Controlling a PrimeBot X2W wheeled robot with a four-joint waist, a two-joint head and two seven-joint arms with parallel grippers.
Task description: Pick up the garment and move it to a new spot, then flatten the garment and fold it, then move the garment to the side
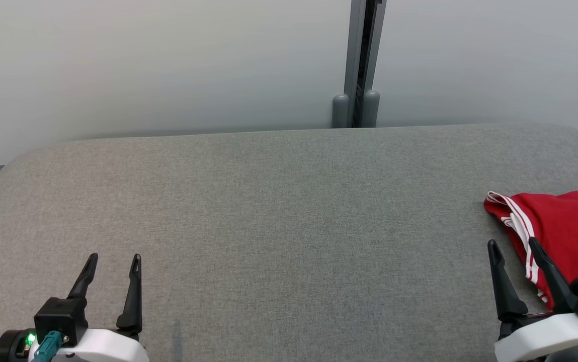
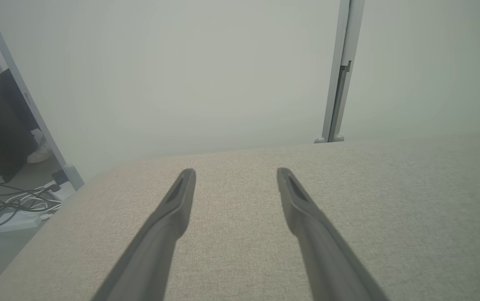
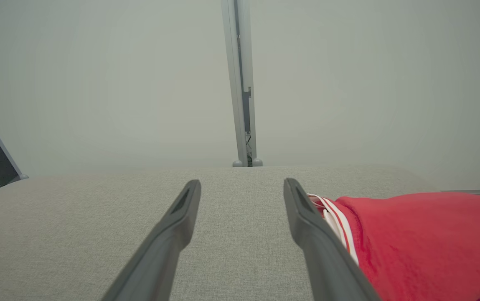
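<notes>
The right gripper [image 1: 512,242] is released, its two long dark fingers spread with nothing between them, above the near right part of the grey fabric-covered counter [image 1: 289,201]. Just beside its right-hand finger lies the red cloth garment with white stripes [image 1: 570,221] (whether finger and cloth touch, I cannot tell), at the counter's right end. The left gripper [image 1: 114,257], likewise spread and empty, hovers over the counter's near left part.
</notes>
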